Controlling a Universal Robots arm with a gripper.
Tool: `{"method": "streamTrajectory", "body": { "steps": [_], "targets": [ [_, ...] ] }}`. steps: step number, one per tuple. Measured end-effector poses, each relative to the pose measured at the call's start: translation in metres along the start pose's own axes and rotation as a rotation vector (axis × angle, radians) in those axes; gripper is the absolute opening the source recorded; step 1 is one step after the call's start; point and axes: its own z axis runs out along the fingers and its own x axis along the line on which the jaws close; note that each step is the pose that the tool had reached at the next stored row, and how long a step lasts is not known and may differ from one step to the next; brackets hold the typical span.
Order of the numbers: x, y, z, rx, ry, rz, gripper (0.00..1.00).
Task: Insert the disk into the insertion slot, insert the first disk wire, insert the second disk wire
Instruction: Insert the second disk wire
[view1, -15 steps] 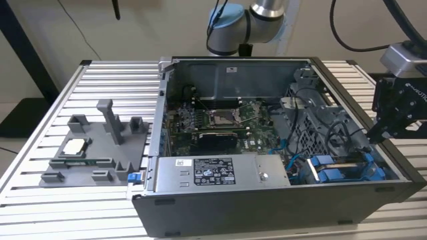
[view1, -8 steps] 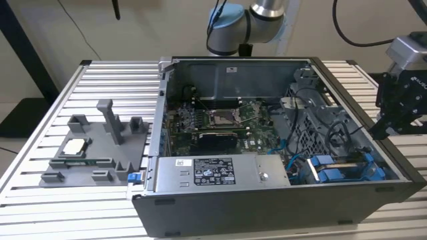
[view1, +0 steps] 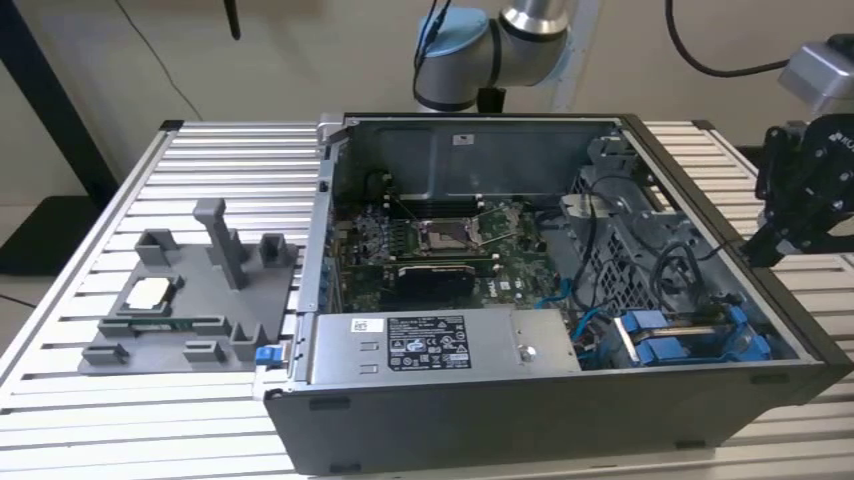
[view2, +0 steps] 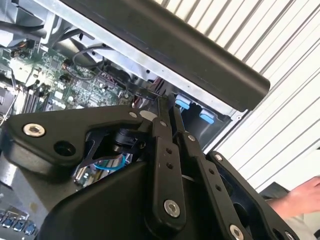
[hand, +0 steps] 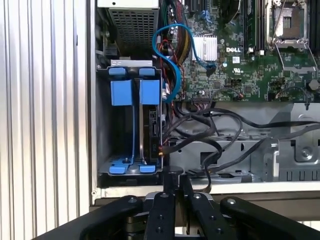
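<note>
Item, nearest: my hand (hand: 172, 176), fingers pressed narrow with something thin seemingly between them, poised just outside the case wall (hand: 240, 189) and in line with the drive bay, a slim shape I judge suited to reaching among cables. Item, beyond the wall: the disk (hand: 153, 131), on edge in its blue frame inside the slot, seemingly seated home, beside a second blue frame (hand: 121, 92). Item, further: loose black wires (hand: 215, 131) draped just beside the disk, whether any is plugged in I cannot tell; then the motherboard (hand: 240, 60), with the table (hand: 45, 100) flanking the case.
</note>
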Motion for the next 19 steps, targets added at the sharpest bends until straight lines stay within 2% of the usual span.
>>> {"method": "streamTrajectory", "body": {
  "steps": [8,19],
  "targets": [
    [-0.0001,0.0134,-0.0048,0.0074,-0.0003,0.0,0.16],
    [-0.0028,0.0424,-0.0077,0.0326,-0.0006,-0.002,0.16]
  ]
}}
